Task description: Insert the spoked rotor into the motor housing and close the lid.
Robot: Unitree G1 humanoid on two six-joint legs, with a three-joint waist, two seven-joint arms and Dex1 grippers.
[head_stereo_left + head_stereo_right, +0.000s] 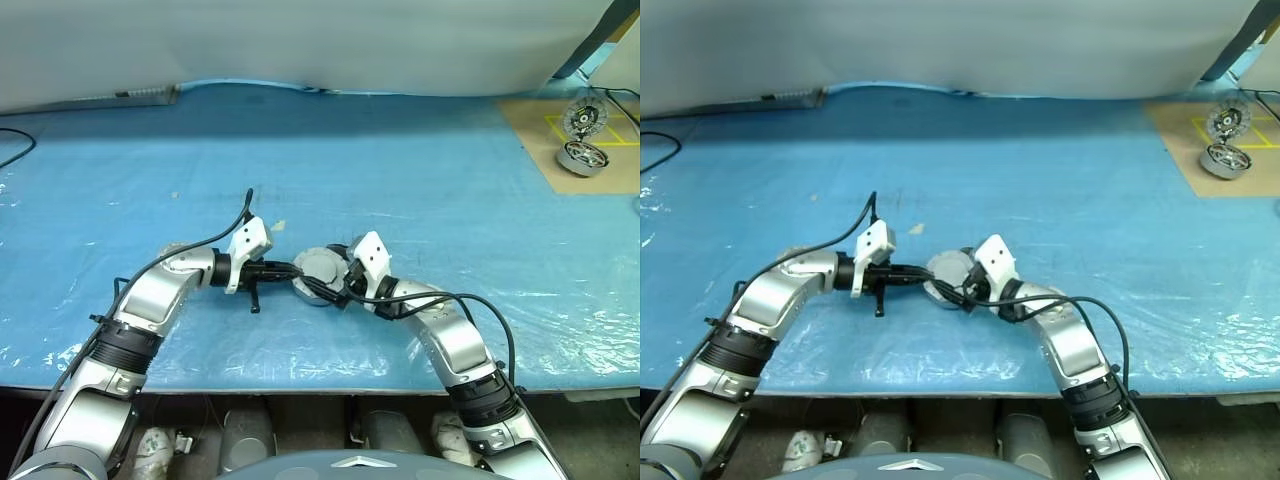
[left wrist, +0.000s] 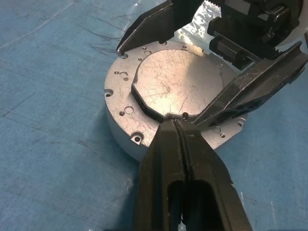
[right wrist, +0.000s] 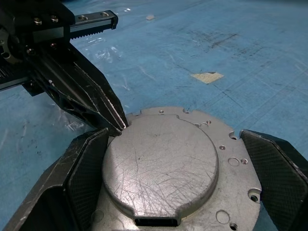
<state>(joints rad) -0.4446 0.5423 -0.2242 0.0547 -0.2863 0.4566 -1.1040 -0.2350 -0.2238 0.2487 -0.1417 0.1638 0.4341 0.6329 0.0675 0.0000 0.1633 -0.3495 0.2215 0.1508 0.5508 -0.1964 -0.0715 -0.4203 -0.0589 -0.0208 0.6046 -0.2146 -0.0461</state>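
We see the motor housing [image 3: 226, 166] near the front edge of the blue table [image 1: 400, 170], between our two grippers. Its lid [image 3: 161, 163] lies shut on top, a scratched, plain grey disc with a small notch in its rim. Our left gripper [image 2: 174, 121], fingers pressed together, touches the lid's edge. Our right gripper [image 3: 180, 168] stands spread wide, one finger on either side of the housing. Broad bare table stretches beyond; a twin motor unit [image 1: 583, 157] sits well apart at the far right.

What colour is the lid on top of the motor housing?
Plain scratched silver-grey metal; the lid shows best in the right wrist view.
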